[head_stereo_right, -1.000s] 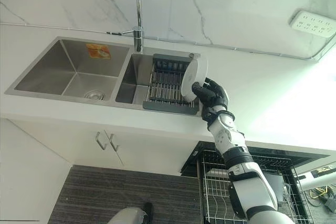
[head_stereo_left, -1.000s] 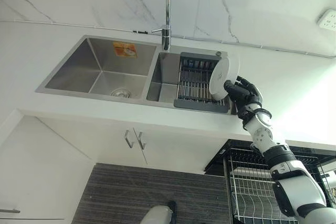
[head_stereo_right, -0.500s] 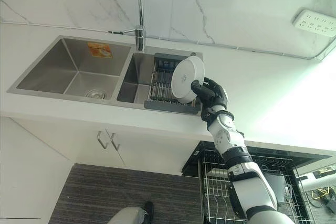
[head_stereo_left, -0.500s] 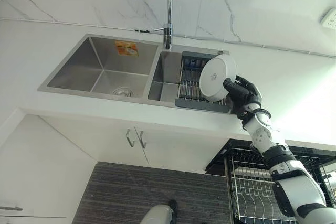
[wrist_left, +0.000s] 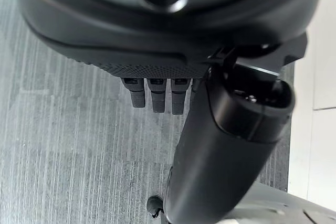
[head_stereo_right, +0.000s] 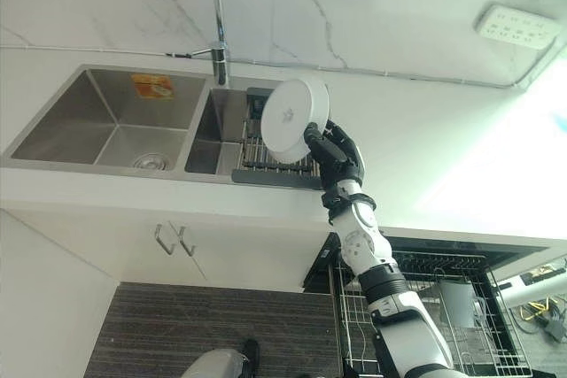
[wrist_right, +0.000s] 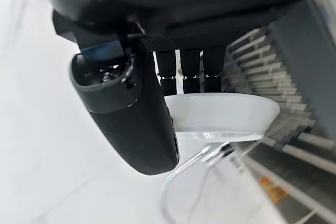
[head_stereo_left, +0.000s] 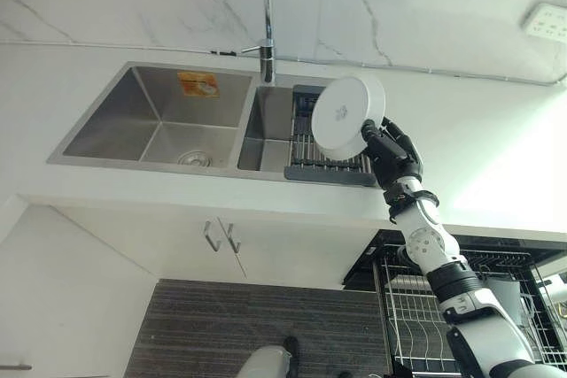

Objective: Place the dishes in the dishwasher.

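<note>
Reaching up over the sink rack (head_stereo_left: 330,162), the right hand (head_stereo_left: 390,150) pinches a white plate (head_stereo_left: 348,117) on edge, arm stretched; left hand (wrist_left: 157,94) hangs relaxed over the floor.

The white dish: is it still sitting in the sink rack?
No: the right robot hand holds the white dish up above the rack.

Dish rack (head_stereo_left: 330,162) — partly behind the white plate (head_stereo_left: 347,118); dishwasher basket (head_stereo_left: 416,307) — edge-cropped.

The plate (head_stereo_left: 348,117) hangs above the drying rack (head_stereo_left: 330,158), seemingly in the sink's (head_stereo_left: 159,117) right basin.
</note>
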`<state>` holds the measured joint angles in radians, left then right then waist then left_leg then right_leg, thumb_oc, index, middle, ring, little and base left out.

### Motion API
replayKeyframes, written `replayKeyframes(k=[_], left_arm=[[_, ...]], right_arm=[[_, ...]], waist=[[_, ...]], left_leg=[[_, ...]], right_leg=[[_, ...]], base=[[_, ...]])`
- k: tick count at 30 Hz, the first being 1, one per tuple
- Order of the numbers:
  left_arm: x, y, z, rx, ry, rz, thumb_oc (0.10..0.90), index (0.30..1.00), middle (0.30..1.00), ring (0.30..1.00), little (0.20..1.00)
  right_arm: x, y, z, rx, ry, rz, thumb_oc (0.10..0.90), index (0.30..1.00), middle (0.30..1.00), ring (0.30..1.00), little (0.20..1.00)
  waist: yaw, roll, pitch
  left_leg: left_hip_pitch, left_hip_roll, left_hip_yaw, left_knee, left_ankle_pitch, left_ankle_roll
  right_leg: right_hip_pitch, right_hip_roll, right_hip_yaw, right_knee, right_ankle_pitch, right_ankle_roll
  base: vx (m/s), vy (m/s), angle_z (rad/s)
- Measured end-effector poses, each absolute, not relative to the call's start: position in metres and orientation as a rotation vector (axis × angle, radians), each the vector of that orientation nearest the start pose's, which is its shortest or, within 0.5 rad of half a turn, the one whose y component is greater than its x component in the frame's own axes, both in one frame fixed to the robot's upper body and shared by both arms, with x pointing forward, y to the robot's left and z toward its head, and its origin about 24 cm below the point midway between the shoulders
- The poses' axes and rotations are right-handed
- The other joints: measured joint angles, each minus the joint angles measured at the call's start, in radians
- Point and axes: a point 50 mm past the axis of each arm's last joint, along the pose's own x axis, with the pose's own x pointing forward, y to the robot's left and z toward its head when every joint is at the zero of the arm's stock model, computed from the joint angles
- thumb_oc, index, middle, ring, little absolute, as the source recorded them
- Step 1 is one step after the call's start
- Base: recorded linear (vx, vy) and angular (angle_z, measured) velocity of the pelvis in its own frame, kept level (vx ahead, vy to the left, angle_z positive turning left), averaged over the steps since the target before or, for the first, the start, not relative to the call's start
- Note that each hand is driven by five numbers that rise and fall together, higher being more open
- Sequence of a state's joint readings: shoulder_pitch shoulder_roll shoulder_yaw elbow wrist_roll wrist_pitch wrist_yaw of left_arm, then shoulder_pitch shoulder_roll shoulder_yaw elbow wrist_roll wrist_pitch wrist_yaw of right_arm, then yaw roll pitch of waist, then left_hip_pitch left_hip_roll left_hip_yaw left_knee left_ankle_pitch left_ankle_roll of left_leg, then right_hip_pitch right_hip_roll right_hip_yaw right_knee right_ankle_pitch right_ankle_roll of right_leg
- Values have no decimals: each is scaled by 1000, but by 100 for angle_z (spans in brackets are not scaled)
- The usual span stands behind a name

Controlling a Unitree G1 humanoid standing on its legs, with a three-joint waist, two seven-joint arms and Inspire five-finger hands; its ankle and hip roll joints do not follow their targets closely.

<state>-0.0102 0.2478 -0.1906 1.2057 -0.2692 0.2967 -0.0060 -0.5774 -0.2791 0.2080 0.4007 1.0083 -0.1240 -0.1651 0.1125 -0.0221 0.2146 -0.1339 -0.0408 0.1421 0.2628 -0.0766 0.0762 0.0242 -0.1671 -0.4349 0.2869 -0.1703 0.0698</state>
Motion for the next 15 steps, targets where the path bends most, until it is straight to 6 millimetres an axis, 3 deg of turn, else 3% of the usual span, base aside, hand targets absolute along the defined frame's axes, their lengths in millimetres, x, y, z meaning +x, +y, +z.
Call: replayKeyframes(k=[9, 10, 13, 15], left_arm=[[60, 228, -168, 67, 1481, 157, 800, 900, 900, 900, 900], [57, 225, -169, 63, 1489, 155, 800, 900, 900, 900, 900], [47, 219, -172, 53, 1509, 142, 800, 900, 900, 900, 900], [33, 218, -174, 49, 1530, 144, 800, 900, 900, 900, 900]], right_arm=[[341, -145, 152, 764, -301, 126, 400, 300, 300, 300, 300], [338, -146, 156, 782, -328, 131, 400, 300, 300, 300, 300], [327, -156, 156, 820, -364, 124, 400, 300, 300, 300, 300], [311, -166, 143, 853, -352, 104, 400, 300, 300, 300, 300]], waist=[[-68, 7, -5], [-90, 12, -9], [-124, 28, -28], [-143, 29, -57]], left_leg=[[16, 38, 85, -6, 0, 0], [17, 45, 100, -6, 1, -1], [25, 61, 138, -9, 1, -3], [44, 73, 185, -26, 0, -12]], right_leg=[[-43, 17, 81, 25, 1, -9], [-55, 21, 99, 30, 4, -13], [-75, 34, 136, 33, 10, -21], [-93, 46, 184, 36, 10, -27]], base=[[-126, -63, -31], [-122, -65, -42], [-81, -49, -44], [-86, -63, -59]])
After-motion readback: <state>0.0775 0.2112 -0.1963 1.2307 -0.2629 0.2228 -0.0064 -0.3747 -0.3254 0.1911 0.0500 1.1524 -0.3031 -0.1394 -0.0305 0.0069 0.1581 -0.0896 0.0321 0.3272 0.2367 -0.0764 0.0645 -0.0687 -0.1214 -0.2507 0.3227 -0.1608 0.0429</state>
